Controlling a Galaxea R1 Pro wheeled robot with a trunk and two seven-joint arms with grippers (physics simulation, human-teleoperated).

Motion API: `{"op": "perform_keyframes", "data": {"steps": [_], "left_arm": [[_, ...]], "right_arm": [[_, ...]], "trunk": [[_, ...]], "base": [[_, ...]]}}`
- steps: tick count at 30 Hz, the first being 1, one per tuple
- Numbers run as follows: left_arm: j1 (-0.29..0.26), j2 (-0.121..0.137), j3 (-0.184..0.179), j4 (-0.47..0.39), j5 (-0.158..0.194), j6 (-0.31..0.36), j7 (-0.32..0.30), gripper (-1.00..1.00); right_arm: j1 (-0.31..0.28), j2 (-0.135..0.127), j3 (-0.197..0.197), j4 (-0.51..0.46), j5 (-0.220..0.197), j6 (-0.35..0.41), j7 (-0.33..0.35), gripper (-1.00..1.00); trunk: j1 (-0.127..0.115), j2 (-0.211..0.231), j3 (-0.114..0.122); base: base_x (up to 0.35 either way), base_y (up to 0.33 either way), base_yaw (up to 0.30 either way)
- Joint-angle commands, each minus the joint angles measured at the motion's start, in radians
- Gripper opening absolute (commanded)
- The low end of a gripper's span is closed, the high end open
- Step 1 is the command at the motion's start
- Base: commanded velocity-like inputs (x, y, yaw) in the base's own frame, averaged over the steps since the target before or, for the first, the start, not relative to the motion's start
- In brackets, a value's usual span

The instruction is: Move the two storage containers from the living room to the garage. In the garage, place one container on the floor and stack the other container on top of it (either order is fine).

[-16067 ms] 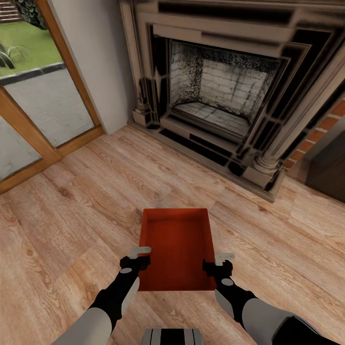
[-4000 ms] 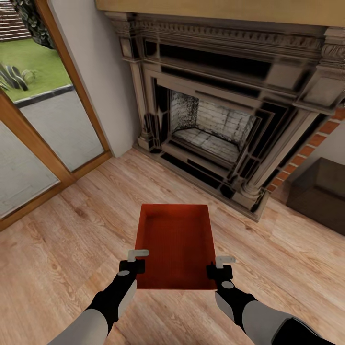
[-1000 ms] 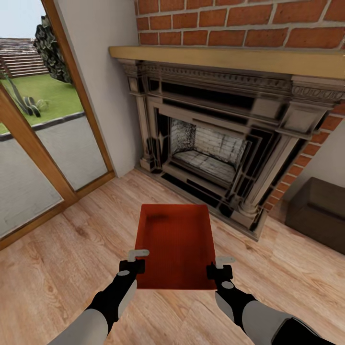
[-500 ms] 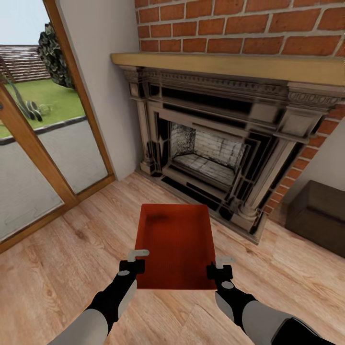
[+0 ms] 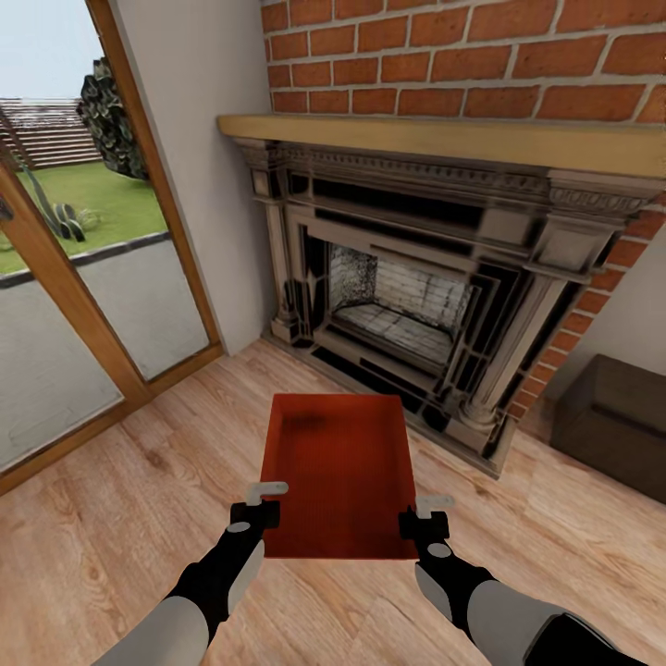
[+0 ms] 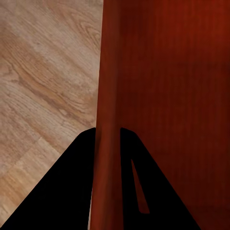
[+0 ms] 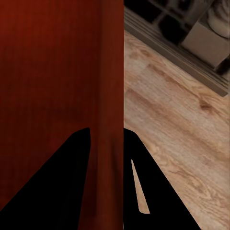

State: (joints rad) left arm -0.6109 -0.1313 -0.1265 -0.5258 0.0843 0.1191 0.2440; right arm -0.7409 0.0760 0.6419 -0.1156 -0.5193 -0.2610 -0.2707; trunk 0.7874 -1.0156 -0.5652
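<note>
The storage container (image 5: 338, 476) hung level above the wood floor (image 5: 111, 499) before the fireplace (image 5: 416, 277), its side walls pinched between the jaws of the left gripper (image 5: 265, 500) and right gripper (image 5: 427, 514).

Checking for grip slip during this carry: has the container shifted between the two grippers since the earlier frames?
No. The storage container sits the same against the left gripper and right gripper; only the fireplace background shifted, so the camera moved.

Brick fireplace (image 5: 416, 277) — wood floor (image 5: 111, 499)

Fireplace (image 5: 416, 287) ahead — open plank floor (image 5: 111, 499) left
</note>
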Motion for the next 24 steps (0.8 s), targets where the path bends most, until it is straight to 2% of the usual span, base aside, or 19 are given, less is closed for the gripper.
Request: {"op": "perform_keyframes", "data": {"steps": [1, 24], "left_arm": [[-0.001, 0.009, 0.070, -0.005, -0.001, 0.006, 0.012, -1.00], [-0.001, 0.009, 0.070, -0.005, -0.001, 0.006, 0.012, -1.00]], "right_arm": [[0.000, -0.004, 0.001, 0.005, -0.007, 0.000, -0.001, -1.00], [0.000, -0.004, 0.001, 0.005, -0.007, 0.000, -0.001, -1.00]], "trunk": [[0.000, -0.001, 0.001], [0.000, -0.001, 0.038]], "base": [[0.000, 0.000, 0.000], [0.000, 0.000, 0.000]]}}
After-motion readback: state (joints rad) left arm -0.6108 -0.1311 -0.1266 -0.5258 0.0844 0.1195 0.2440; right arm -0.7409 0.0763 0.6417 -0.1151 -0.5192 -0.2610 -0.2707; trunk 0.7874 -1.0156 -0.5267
